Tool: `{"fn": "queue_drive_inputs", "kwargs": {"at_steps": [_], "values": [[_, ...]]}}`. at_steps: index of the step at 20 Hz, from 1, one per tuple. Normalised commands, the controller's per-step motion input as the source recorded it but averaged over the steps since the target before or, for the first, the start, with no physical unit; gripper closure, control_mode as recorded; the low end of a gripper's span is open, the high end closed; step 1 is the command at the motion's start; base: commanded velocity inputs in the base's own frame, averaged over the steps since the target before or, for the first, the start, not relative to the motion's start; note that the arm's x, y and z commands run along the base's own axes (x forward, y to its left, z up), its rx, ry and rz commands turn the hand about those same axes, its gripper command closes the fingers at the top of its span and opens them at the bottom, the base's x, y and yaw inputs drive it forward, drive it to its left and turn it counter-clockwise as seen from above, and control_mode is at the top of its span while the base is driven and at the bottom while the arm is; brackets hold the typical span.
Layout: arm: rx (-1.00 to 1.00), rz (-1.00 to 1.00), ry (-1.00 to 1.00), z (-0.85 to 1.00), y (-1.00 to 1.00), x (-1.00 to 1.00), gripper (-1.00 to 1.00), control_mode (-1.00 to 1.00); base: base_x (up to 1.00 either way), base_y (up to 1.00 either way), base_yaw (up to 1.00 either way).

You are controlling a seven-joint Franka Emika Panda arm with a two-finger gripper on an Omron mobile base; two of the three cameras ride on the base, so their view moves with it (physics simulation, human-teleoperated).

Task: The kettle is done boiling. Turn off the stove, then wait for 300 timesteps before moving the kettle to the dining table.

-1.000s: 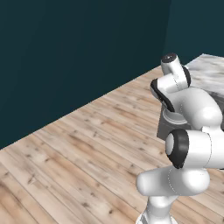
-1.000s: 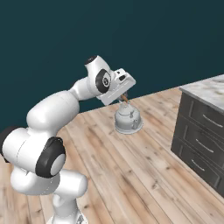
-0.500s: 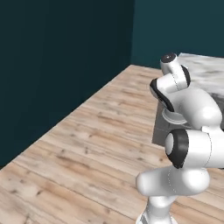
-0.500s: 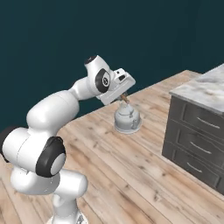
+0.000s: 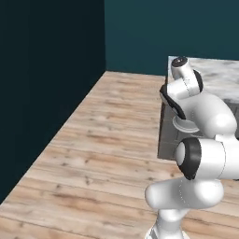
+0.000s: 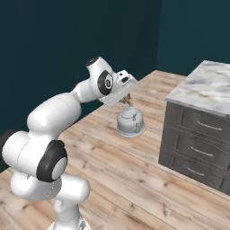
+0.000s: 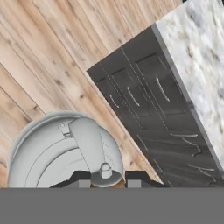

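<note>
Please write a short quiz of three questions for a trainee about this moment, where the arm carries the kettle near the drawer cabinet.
1. True or false: the kettle stands on the marble counter.
2. What holds the kettle up? A) the floor B) the gripper C) a drawer
3. In the hand view, which part of the kettle passes between the jaws?

Key
1. False: it hangs in the air over the wooden floor, beside the drawer cabinet.
2. B: the jaws are shut on it from above.
3. Its handle, beside the small knob on its end.
</note>
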Motion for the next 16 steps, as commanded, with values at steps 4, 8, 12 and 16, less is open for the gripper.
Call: {"fn": "queue_drive_inputs", "kwargs": {"at_steps": [4, 8, 12, 16], "values": [[0.00, 0.00, 0.00, 0.00, 0.00, 0.00, 1.00, 1.00, 0.81, 0.61, -0.43], [0.00, 0.00, 0.00, 0.00, 0.00, 0.00, 1.00, 1.00, 0.84, 0.62, -0.42], [0.00, 0.00, 0.00, 0.00, 0.00, 0.00, 1.00, 1.00, 0.87, 0.65, -0.42], [0.00, 0.00, 0.00, 0.00, 0.00, 0.00, 1.00, 1.00, 0.88, 0.66, -0.41]]}}
